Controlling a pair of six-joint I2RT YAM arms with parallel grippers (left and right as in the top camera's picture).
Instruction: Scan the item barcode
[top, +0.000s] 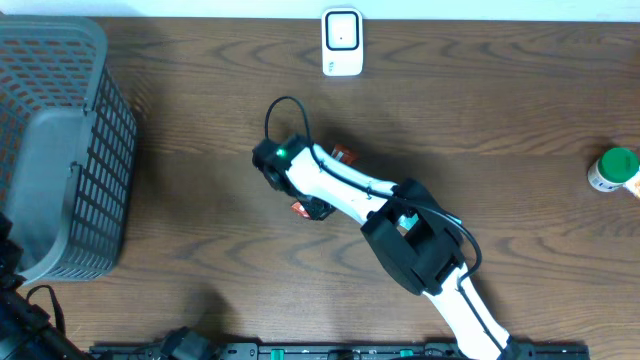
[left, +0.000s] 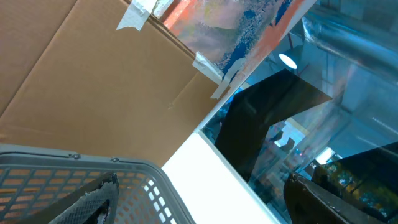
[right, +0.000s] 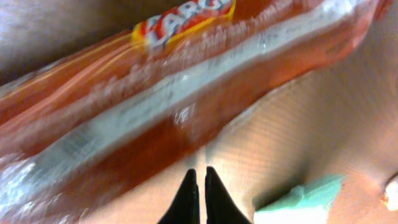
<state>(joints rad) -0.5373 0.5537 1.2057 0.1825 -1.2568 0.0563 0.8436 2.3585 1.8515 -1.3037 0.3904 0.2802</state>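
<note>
Right tool (right: 199, 186) is fully shut near the edge of the orange packet (right: 155, 106).
I'm risking its slick film slipping free before reaching the scanner (top: 342, 42).

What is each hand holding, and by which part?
Right hand appears shut near the orange packet, holding nothing; left hand is open, holding nothing.

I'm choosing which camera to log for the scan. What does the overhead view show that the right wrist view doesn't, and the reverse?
Only overhead: the white barcode scanner at the top of the view, the grey plastic mesh basket at the left, the green-capped white bottle at the right, and the right arm.

Only right wrist: the right gripper's black fingertips shut together, and the red-and-yellow label on the shiny orange packet.

Both: that packet, though in the overhead view it is mostly hidden under the arm.
</note>
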